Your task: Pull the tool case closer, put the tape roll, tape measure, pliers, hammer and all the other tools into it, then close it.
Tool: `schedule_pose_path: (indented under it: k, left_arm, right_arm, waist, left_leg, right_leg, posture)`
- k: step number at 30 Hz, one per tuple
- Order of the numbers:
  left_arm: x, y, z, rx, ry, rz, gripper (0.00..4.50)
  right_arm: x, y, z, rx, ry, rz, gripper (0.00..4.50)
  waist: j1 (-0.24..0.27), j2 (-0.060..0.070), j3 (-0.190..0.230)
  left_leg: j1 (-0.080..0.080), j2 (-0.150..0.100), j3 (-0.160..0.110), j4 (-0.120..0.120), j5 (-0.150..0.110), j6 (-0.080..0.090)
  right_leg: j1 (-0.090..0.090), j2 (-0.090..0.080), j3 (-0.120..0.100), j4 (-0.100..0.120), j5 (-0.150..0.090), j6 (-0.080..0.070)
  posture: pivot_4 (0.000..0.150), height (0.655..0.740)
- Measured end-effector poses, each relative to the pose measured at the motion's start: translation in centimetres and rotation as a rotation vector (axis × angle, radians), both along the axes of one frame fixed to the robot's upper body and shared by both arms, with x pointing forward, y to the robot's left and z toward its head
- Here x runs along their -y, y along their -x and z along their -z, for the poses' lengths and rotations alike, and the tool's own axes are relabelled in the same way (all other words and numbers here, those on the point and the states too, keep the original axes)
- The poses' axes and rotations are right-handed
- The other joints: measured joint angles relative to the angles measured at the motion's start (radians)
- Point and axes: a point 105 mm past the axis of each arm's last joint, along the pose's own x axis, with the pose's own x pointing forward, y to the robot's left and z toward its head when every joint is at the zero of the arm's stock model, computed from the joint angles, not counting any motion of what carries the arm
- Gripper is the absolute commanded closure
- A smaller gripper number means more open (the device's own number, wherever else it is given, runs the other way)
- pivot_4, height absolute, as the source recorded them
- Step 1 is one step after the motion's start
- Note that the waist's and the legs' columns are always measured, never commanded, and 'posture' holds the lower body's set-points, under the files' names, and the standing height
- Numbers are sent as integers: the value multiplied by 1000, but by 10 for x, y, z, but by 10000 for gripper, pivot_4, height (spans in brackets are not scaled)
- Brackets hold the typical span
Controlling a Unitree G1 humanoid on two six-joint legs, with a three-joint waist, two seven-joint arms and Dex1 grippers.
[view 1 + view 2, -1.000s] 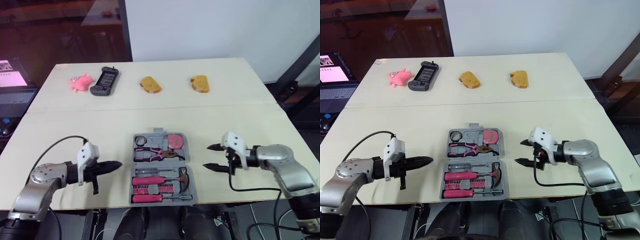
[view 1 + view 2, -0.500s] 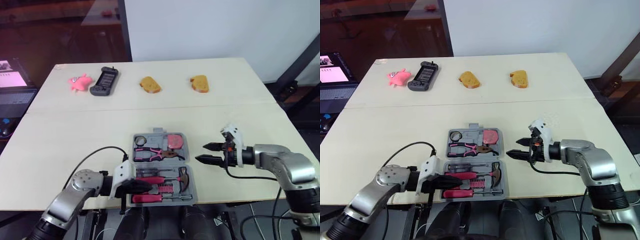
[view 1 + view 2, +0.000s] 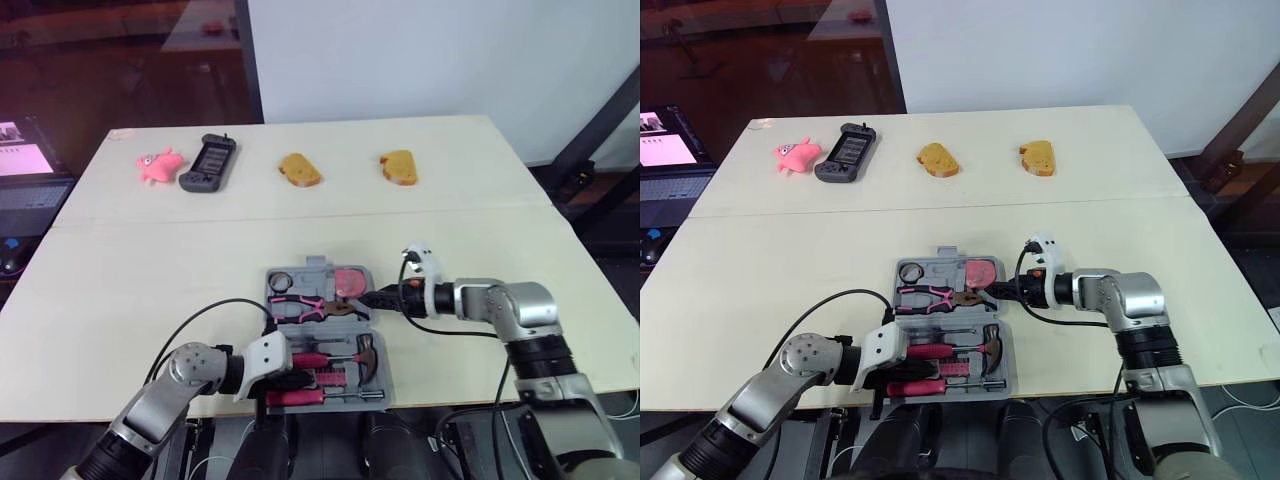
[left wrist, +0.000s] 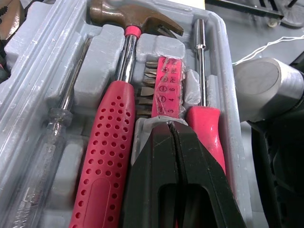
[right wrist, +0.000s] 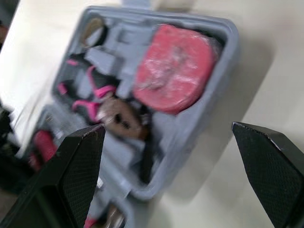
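The grey tool case (image 3: 318,266) lies open near the table's front edge. Its far half holds the tape roll (image 3: 281,279), the pink tape measure (image 3: 349,282) and the pink-handled pliers (image 3: 305,307). The near half holds the hammer (image 4: 135,19), a pink-handled driver, a clear-handled screwdriver and a bit set (image 4: 165,88). My left gripper (image 4: 172,124) is shut, its tips resting between the pink handles in the near half. My right gripper (image 5: 167,126) is open at the case's right wall by the tape measure (image 5: 173,76), with one finger over the pliers and the other over the table.
Along the far side of the table lie a pink toy (image 3: 160,163), a black handheld device (image 3: 209,162) and two bread pieces (image 3: 300,169) (image 3: 399,167). A laptop (image 3: 25,170) sits off the table's left. The case is close to the front edge.
My left gripper moved right from the bare table onto the case's near half. My right gripper moved left from the open table to the case's right wall.
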Motion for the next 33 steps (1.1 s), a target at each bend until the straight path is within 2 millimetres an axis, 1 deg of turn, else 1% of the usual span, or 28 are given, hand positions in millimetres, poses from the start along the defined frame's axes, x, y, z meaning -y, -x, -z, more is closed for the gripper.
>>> schedule_pose_path:
  k: [5,10,12,16,21,24,29,33]
  left_arm:
    - [-1,1,0,15,-25,-23,45000]
    - [-3,0,0,2,-34,-40,45000]
    - [-3,0,0,-5,-36,-44,45000]
    - [-2,1,0,-11,-36,-51,45000]
    - [-2,1,0,-19,-30,-67,45000]
    - [-2,1,0,-26,-22,-91,45000]
    - [-2,1,0,-37,8,-131,45000]
    - [-6,3,-1,-60,56,-194,45000]
  right_arm:
    - [-21,-12,1,-14,-89,2,253]
    - [-35,-24,4,-44,-209,41,253]
    - [-37,-29,4,-54,-256,66,253]
    - [-38,-31,4,-65,-334,90,253]
    - [-38,-30,-10,-43,-437,66,253]
    - [-38,-26,-23,0,-477,24,253]
    - [-34,-16,-42,65,-507,-52,253]
    - [-33,-4,-55,108,-520,-130,253]
  waist:
    - [-5,1,-1]
    - [-12,1,-2]
    - [-11,1,-2]
    - [-9,1,-2]
    - [-8,2,-2]
    - [-8,2,-2]
    - [-5,2,-2]
    - [-6,2,-1]
  left_leg:
    - [2,0,0,-2,0,0]
    - [6,0,1,-5,0,0]
    - [8,0,1,-7,0,0]
    - [10,0,1,-10,1,-1]
    - [10,0,1,-10,1,-1]
    - [10,0,1,-10,1,-1]
    - [10,0,1,-10,1,-1]
    - [9,1,1,-11,1,-1]
  right_leg:
    - [1,1,0,0,0,0]
    - [2,2,1,0,0,0]
    - [3,2,1,0,0,0]
    - [3,2,3,0,0,0]
    - [3,2,3,0,0,0]
    - [3,2,3,0,0,0]
    - [3,2,3,0,0,0]
    - [1,2,3,0,0,-1]
  posture:
    - [1500,7400]
    - [1500,7400]
    - [1500,7400]
    - [1500,7400]
    - [1500,7400]
    - [1500,7400]
    - [1500,7400]
    - [1500,7400]
